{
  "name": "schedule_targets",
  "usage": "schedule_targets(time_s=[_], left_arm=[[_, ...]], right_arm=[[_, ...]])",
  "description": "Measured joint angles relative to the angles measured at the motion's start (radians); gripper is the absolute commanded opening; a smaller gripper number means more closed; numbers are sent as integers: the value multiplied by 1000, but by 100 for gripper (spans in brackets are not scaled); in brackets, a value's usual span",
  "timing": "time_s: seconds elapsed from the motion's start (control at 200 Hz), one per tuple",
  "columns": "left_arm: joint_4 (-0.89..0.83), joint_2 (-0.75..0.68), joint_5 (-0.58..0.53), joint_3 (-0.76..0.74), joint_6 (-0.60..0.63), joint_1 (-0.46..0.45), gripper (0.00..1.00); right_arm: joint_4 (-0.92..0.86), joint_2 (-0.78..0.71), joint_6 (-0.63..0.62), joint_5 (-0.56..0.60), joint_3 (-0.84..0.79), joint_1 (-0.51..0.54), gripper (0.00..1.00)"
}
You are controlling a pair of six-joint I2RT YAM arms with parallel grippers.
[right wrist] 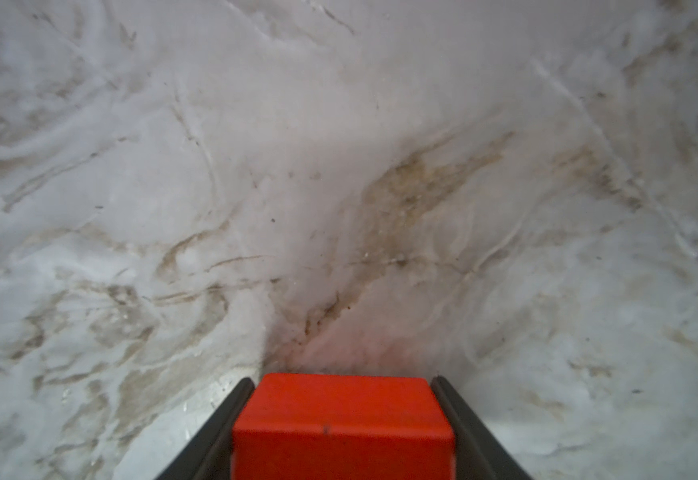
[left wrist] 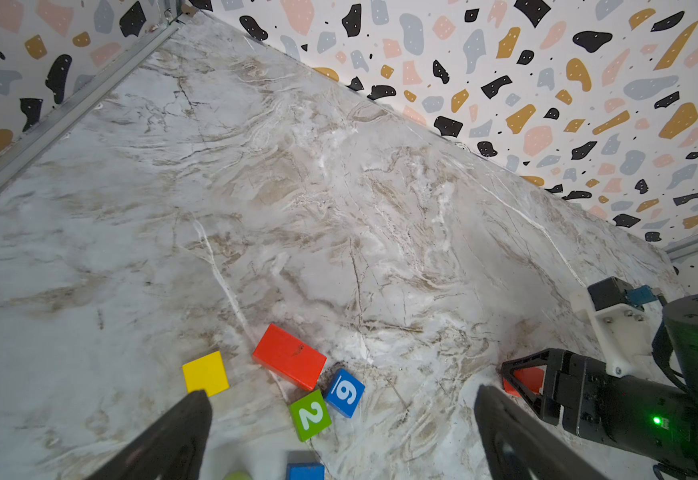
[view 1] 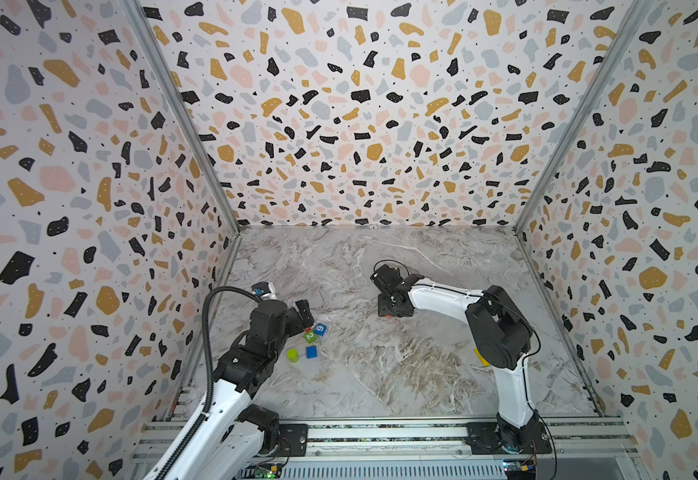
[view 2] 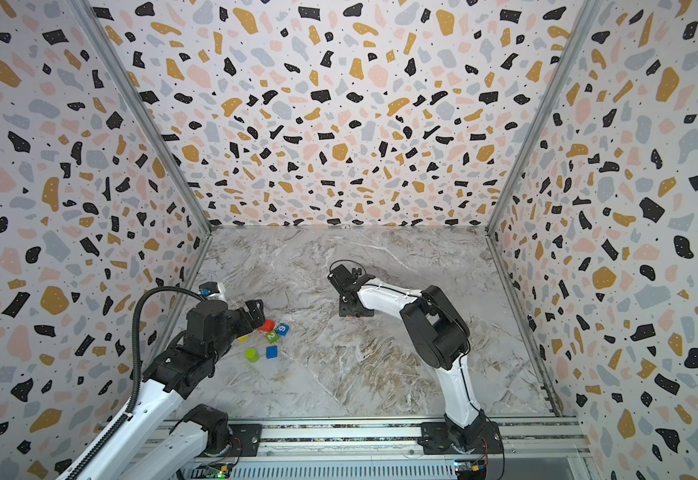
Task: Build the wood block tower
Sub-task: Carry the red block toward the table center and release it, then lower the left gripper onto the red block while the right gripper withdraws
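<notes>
Wood block tower: unbuilt, its blocks loose, with one red slab in my right grip.
My right gripper (right wrist: 342, 380) clamps a red slab (right wrist: 343, 428) low at the middle of the marble table (view 1: 380, 374), with open room on every side. My left gripper (left wrist: 339, 395) gapes wide and empty over the cluster near the left wall (view 1: 89, 249): second red slab (left wrist: 289, 357), yellow cube (left wrist: 206, 372), green 2 cube (left wrist: 310, 415) just beside the blue 9 cube (left wrist: 345, 392), lime cylinder (view 1: 292, 354) and plain blue cube (view 1: 311, 352).

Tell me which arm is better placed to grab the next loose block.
Left. The open left gripper hangs by the red slab and green cube; the right gripper is away, shut on a red block.
</notes>
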Motion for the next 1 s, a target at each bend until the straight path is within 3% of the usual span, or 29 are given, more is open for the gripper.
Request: schedule_targets(time_s=[0.225,0.536,0.736,1.001], left_arm=[[5,-5,11,0,0,0,100],[26,-3,56,-1,18,1,100],[30,29,56,0,28,1,100],[-55,113,83,82,79,1,100]], right_arm=[[-9,2,0,5,0,0,75],[-31,-24,4,12,-7,1,79],[-30,-202,-23,15,-91,4,81],[34,-497,-180,-34,-279,-21,88]])
